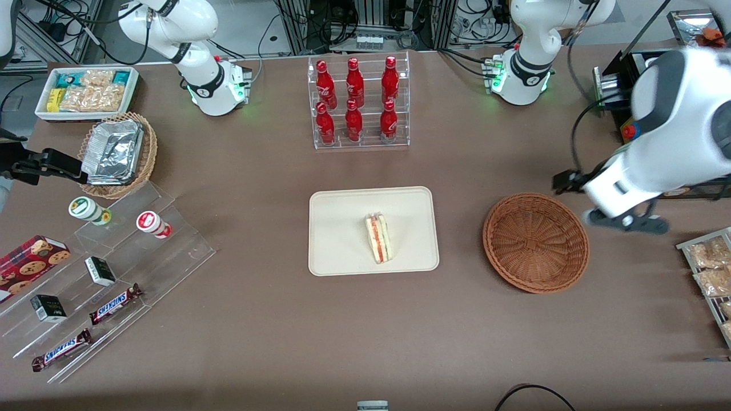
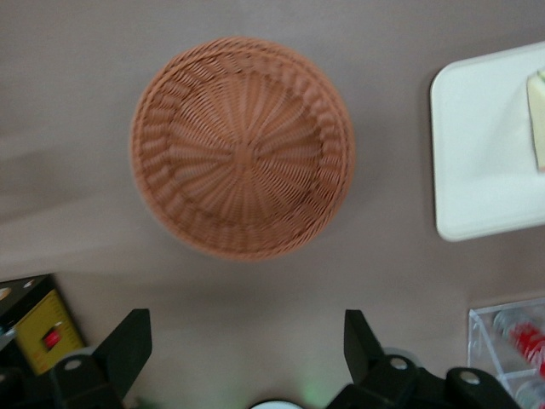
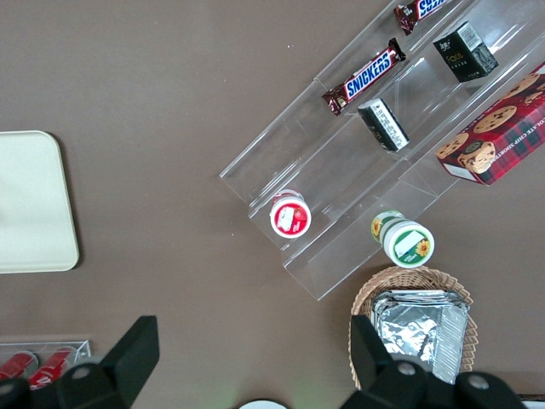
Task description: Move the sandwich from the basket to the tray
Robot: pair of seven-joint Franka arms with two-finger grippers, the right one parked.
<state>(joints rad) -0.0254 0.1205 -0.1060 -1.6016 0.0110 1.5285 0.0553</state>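
On the brown table (image 1: 257, 342), going from the parked arm's end across, a clear stepped display stand (image 1: 108, 274) holds Snickers bars (image 1: 114, 303), small dark boxes and two capped cups, with a red cookie box (image 1: 31, 257) beside it. At about twelve o'clock from the stand sit a lighter wicker basket with a foil tray (image 1: 117, 153) and a white bin of snack packets (image 1: 85, 91). A clear rack of red bottles (image 1: 358, 103) stands at twelve o'clock from the tray (image 1: 342, 228). The sandwich (image 1: 378, 238) lies on the tray, near its middle, filling edge up. The basket (image 1: 535, 242) sits at three o'clock from the tray, apart from it, with nothing in it. The gripper (image 2: 247, 358) hangs in the air at about two o'clock from the basket, toward the working arm's end of the table; its fingers (image 2: 128, 345) are spread wide and hold nothing. Bagged snacks (image 1: 711, 268) lie at the table's edge there.
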